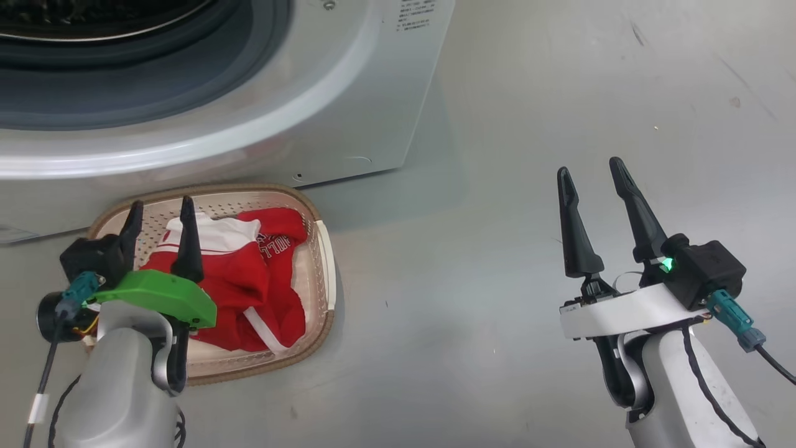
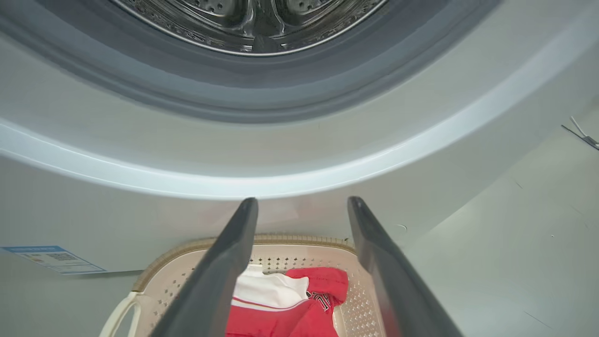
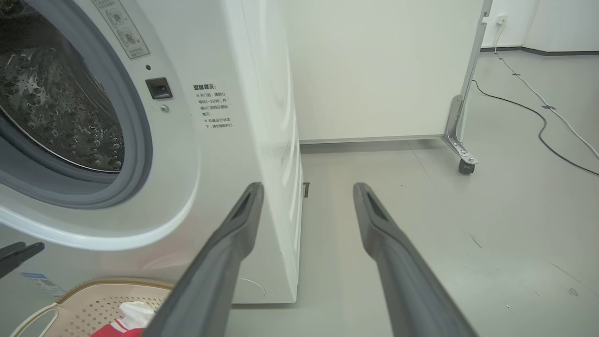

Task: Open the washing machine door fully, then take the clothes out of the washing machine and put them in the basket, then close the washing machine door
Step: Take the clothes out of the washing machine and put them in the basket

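The clothes (image 1: pixel 249 280), red fabric with white stripes and a white collar part, lie heaped in the basket (image 1: pixel 249 188), which sits on the floor (image 1: pixel 528 93) just in front of the washing machine (image 1: pixel 348 93), close against its lower front. The machine's round opening stands uncovered, and what shows of the steel drum (image 2: pixel 252 18) looks bare, so the unloading appears done. The left pincer (image 1: pixel 161 203) hovers over the left part of the basket, its fingers spread wide with nothing between them; the right pincer (image 1: pixel 589 167) hangs over bare floor well to the right, equally wide and empty. By my reading, the opening and the emptying are finished, and one step is left — swinging the door shut over that opening.
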`<state>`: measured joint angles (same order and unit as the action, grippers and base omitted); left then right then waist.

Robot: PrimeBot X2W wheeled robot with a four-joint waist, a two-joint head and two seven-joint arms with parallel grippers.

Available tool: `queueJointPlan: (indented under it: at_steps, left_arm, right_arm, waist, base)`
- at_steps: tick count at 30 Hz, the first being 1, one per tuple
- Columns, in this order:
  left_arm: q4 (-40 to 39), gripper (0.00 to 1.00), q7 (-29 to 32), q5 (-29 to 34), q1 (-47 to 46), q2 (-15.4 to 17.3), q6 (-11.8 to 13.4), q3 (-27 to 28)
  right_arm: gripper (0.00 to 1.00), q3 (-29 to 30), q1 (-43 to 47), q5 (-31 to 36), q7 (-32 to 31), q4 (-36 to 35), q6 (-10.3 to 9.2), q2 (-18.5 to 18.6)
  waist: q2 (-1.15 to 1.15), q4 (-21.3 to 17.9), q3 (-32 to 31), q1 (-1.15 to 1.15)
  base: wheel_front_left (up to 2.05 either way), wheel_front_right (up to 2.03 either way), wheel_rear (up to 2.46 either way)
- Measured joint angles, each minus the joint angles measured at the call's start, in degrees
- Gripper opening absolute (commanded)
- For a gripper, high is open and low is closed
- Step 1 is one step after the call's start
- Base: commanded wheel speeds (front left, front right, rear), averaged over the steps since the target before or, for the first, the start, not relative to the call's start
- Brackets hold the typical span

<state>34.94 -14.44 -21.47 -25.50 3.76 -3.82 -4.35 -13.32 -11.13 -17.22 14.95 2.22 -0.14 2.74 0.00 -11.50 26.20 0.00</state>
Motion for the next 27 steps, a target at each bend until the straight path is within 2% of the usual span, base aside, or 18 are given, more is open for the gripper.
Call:
queueJointPlan:
  at_steps: [14, 27]
  left_arm:
    - [-11.82, 1.00, 0.00, 1.67, 5.89, -0.94, -0.34, 0.65]
    - [-19.33, 1.00, -0.01, 4.53, 13.34, -0.92, -0.34, -0.21]
  right_arm:
    - [1.00, 1.33, 3.71, 1.25, 0.00, 2.09, 0.08, 0.64]
    - [1.00, 2.38, 7.70, 2.25, 0.00, 3.19, 0.57, 0.55]
  waist:
    - [0.00, 5.35, -7.21, 0.00]
    - [0.00, 7.64, -13.64, 0.00]
  base:
    - [0.00, 0.00, 0.00]
    - [0.00, 0.00, 0.00]
